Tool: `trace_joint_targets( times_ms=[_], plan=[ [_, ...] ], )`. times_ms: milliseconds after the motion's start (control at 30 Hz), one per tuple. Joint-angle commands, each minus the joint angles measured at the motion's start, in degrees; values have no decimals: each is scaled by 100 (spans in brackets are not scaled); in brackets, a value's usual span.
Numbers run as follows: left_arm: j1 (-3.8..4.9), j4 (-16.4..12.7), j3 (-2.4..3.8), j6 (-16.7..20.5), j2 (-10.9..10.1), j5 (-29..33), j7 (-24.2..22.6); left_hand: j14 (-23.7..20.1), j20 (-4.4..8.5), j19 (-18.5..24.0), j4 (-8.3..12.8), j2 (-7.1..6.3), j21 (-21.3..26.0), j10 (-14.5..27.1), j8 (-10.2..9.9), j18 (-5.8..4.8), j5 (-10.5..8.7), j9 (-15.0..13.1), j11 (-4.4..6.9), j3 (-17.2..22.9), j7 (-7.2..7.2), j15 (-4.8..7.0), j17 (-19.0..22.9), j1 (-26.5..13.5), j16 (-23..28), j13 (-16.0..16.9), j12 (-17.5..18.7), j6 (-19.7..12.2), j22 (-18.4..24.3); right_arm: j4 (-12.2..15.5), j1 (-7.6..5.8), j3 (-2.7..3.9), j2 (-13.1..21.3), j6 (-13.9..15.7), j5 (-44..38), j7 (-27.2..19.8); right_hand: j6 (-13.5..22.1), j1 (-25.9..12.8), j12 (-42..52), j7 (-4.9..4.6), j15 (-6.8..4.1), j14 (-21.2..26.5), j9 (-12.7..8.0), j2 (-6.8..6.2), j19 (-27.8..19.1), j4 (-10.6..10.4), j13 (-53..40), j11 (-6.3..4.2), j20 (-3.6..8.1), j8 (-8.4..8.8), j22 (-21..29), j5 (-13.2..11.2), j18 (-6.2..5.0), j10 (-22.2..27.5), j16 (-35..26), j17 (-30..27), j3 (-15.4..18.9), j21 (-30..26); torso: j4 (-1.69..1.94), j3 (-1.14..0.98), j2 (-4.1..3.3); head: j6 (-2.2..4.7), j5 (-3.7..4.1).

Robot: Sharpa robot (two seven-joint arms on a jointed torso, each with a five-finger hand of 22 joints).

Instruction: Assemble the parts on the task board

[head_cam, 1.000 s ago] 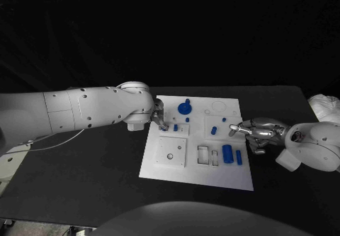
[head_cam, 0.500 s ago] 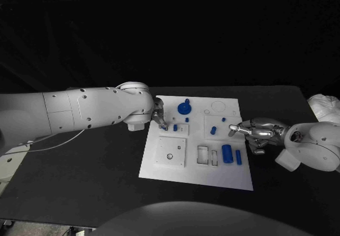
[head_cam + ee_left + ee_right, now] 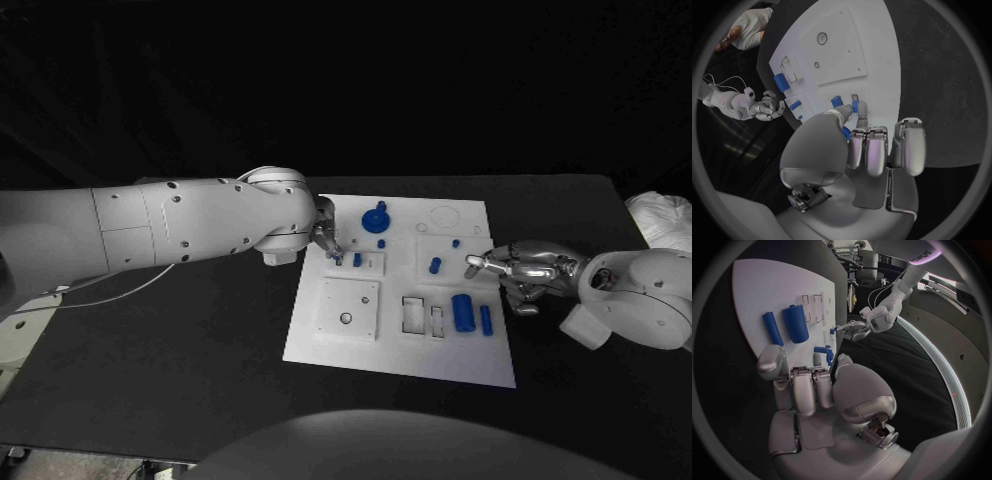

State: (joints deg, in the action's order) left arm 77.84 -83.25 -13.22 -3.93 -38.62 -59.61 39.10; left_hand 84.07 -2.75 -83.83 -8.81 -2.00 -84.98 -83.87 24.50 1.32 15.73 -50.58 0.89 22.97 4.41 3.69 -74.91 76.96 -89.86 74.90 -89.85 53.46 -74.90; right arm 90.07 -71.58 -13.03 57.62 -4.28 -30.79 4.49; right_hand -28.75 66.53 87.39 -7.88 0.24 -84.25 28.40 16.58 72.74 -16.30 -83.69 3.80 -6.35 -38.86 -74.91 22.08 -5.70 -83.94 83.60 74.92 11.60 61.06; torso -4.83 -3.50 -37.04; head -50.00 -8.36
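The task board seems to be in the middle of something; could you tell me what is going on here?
The robot is assembling small blue parts on the white task board. Its left hand is at the board's left edge, pinching a small blue piece against the board. Its right hand hovers at the board's right edge, fingers curled, apparently holding nothing. A large blue cylinder and a thin blue peg lie loose on the board, and a round blue knob sits near its far edge.
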Motion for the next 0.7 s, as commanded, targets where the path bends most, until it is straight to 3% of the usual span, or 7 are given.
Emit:
trace_joint_targets(
  times_ms=[33,700],
  plan=[
    [-7,21,0,53,35,-78,-136,593,38,-319,206,32,21,-613,-5,-2,-45,-4,55,217,-177,46,-1509,44,-14,1510,-15,164,-1337,5,9,0,-5,-110,-18,-19,-7,50,-46,-7,-18,12,-9,7,-42,-3,-205,-53,-4,26,-665,31,-64,-71,-32,790,-41,-38,-1,1,-3,0,-4],
    [-22,81,-1,-128,58,-87,-97,593,39,-316,203,36,28,-613,-14,-1,-78,4,55,218,-177,45,-1509,43,-14,1510,-15,163,-1335,16,12,0,8,-103,-18,-18,-2,51,-54,-9,-17,25,-13,5,-56,-5,-195,-51,-5,33,-657,29,-69,-58,-47,775,-51,-62,-6,3,1,0,-1]
  ],
)
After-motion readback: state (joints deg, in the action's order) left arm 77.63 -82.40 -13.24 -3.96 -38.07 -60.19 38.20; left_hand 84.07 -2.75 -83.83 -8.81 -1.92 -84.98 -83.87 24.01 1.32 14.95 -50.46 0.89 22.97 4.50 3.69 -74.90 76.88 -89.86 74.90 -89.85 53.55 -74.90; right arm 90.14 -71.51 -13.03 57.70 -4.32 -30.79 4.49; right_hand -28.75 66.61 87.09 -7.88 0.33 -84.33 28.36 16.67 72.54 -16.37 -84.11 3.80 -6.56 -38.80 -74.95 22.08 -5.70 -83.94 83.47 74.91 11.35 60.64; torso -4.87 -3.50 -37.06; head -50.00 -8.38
